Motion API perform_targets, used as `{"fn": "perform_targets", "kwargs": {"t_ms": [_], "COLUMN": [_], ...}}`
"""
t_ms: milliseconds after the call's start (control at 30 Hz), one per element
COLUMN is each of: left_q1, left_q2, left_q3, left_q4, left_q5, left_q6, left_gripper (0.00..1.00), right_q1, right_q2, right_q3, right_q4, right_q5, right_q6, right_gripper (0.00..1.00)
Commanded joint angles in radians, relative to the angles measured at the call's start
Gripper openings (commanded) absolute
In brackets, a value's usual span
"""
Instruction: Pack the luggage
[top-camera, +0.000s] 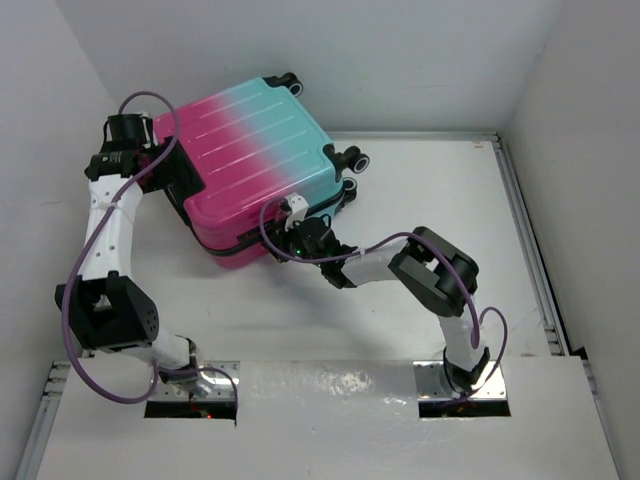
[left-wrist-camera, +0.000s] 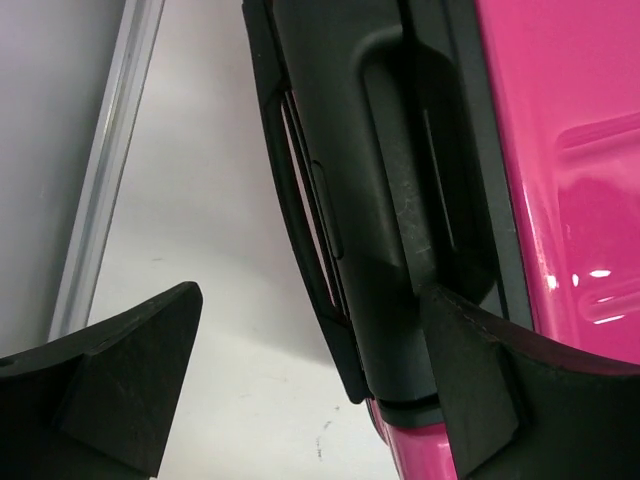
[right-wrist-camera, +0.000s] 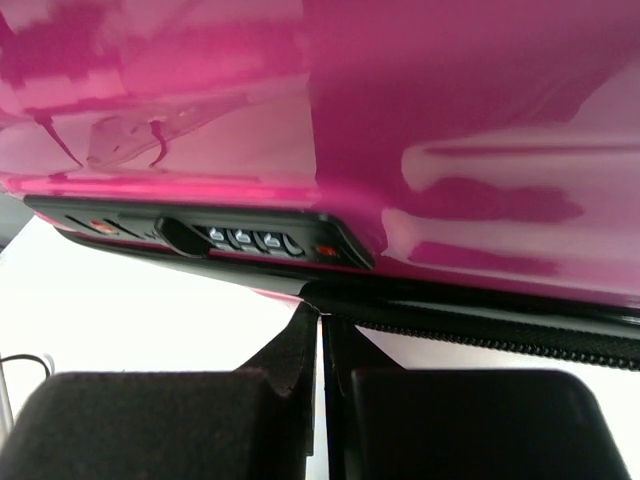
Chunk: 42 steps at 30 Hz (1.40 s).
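The luggage (top-camera: 250, 150) lies shut and flat on the white table, pink at its near-left end and turquoise at the far end, its wheels (top-camera: 352, 160) at the right. My left gripper (top-camera: 168, 168) is at its left end. In the left wrist view the left gripper (left-wrist-camera: 312, 300) is open, its fingers (left-wrist-camera: 130, 370) spread either side of the black handle (left-wrist-camera: 390, 200). My right gripper (top-camera: 293, 230) is at the near side edge. In the right wrist view the right gripper (right-wrist-camera: 322, 315) is shut, its tips against the zipper line (right-wrist-camera: 500, 335) just right of the combination lock (right-wrist-camera: 250, 240).
White walls close in at the back and both sides. A metal rail (top-camera: 525, 230) runs along the table's right edge, and another rail (left-wrist-camera: 110, 150) shows by the left wall. Purple cables loop off both arms.
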Motion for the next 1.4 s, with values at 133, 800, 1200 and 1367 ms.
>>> {"fn": "perform_targets", "kwargs": {"t_ms": [133, 800, 1200, 1367], "left_q1": [0.057, 0.021, 0.1, 0.114], "left_q2": [0.026, 0.137, 0.106, 0.1], "left_q3": [0.0, -0.184, -0.117, -0.108], "left_q4": [0.035, 0.176, 0.225, 0.242], "left_q5": [-0.064, 0.2, 0.114, 0.094], "left_q6": [-0.11, -0.136, -0.037, -0.003], "left_gripper": [0.84, 0.0, 0.0, 0.0], "right_q1": [-0.019, -0.08, -0.364, -0.49], "right_q2": [-0.056, -0.108, -0.175, -0.175], "right_q3": [-0.012, -0.07, -0.13, -0.101], "right_q4": [0.092, -0.034, -0.088, -0.082], "right_q5": [0.036, 0.154, 0.226, 0.231], "right_q6": [-0.011, -0.057, -0.14, -0.116], "right_gripper": [0.0, 0.0, 0.0, 0.0]}}
